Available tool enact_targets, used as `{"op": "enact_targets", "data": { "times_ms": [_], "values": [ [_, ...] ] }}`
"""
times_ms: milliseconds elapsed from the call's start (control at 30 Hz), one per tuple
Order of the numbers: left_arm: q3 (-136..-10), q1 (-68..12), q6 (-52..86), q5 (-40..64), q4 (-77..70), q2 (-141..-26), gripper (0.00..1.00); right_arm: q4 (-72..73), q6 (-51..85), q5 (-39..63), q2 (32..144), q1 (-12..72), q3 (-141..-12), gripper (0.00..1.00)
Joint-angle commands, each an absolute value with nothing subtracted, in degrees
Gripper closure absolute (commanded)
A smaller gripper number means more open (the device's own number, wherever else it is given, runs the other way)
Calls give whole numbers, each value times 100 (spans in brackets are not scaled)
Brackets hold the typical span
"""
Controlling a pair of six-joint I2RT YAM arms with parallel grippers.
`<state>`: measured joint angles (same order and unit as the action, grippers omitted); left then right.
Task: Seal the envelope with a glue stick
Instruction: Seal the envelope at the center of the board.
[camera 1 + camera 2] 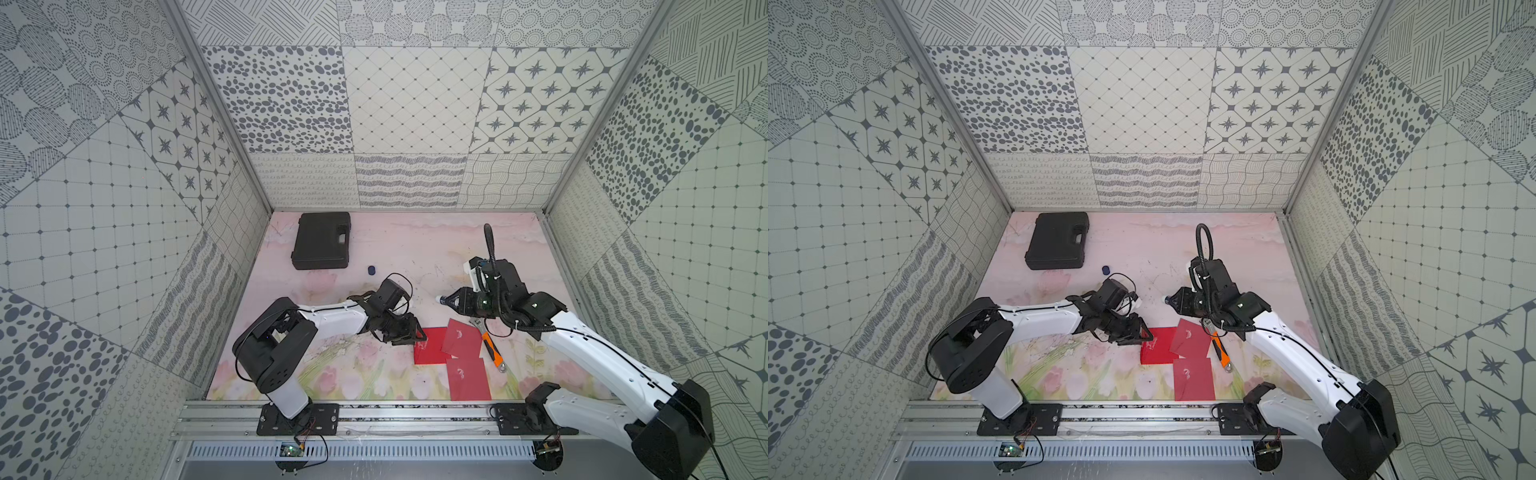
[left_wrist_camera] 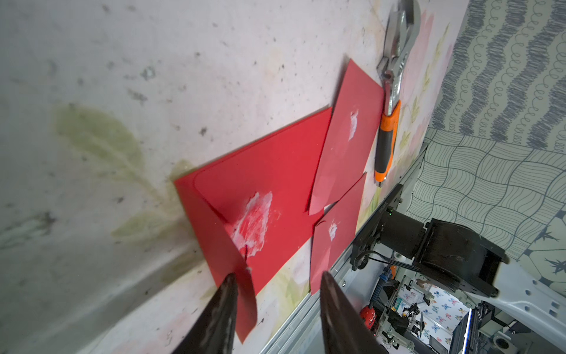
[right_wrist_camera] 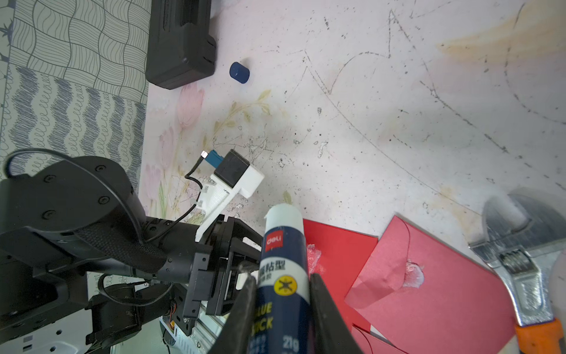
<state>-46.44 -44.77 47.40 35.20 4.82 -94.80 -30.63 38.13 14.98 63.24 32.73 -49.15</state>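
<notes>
Pinching the stiff, seemingly light blue-and-white plastic glue stick mid-barrel, the right gripper is hovering while the left gripper, jaws spread, is touching the flimsy red paper envelope.

The left arm and right arm have white link shells and black joint housings with small screws. Thin black cables run along them (a ribbed black hose at the right wrist). The left gripper has tapered dark fingers, perhaps scuffed.
</notes>
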Motion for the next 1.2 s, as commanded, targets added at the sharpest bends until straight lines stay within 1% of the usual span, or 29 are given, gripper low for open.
{"op": "enact_targets", "data": {
  "times_ms": [0,367,567,633,767,833,1000,1067,1167],
  "values": [
    [-4721,-4530,4878,3536,84,-9627,55,-2922,3766,1477,6233,3247,-4924,100],
    [-4863,-4636,4905,3518,0,-10110,53,-2920,3781,1458,6146,3241,-4837,100],
    [-5001,-4709,4460,3078,819,-10188,54,-2957,3761,1437,6108,3225,-4813,100],
    [-5032,-4737,4290,2908,1123,-10165,56,-2966,3740,1433,6113,3212,-4803,100],
    [-5139,-4757,3882,2478,1836,-10112,65,-3037,3677,1385,6083,3169,-4814,100],
    [-5217,-4770,3666,2294,2179,-10113,72,-3145,3664,1266,6032,3115,-4824,100],
    [-5382,-4802,3319,2064,2659,-10200,81,-3354,3583,1186,5900,2880,-4844,100],
    [-5469,-4816,3231,1943,2845,-10268,83,-3412,3535,1194,5864,2822,-4866,100],
    [-5633,-4891,3160,1790,2989,-10403,83,-3502,3478,1185,5818,2762,-4901,100]
  ]
}}
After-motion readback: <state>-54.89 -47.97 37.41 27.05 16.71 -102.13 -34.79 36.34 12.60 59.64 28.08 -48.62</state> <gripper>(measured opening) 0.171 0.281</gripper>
